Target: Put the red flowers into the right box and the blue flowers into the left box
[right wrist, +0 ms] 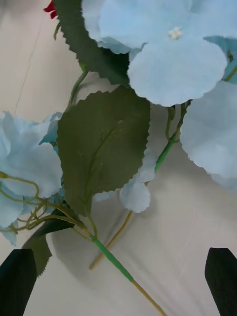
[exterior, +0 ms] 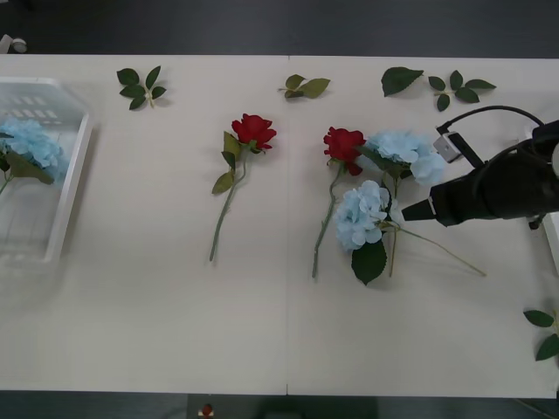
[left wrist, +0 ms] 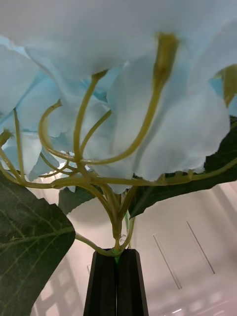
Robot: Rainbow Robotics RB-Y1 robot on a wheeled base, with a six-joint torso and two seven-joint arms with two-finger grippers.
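Pale-blue heads, front view: two blue flowers [exterior: 384, 188] lie tangled together on the tabletop [exterior: 262, 323], just beside the right-hand red rose [exterior: 343, 145]; a second rose [exterior: 252, 131] lies well apart from it, toward the left box [exterior: 74, 179].
Left box, front view: one blue head [exterior: 31, 144] sits inside it.
Right pincer, front view: its tip [exterior: 410, 210] is at the nearer head's stems.
Right wrist view: black fingers [right wrist: 17, 279] stand wide apart, gripping nothing; the green-wrapped stem [right wrist: 112, 260] runs between them.
Left wrist view: left pincer [left wrist: 116, 284] is closed tight on a thin stem [left wrist: 117, 237] just under a blue head, slotted basket wall behind.
Handling: light, floppy petals that likely crush easily; the stiffer stem junction below the head looks the best hold.
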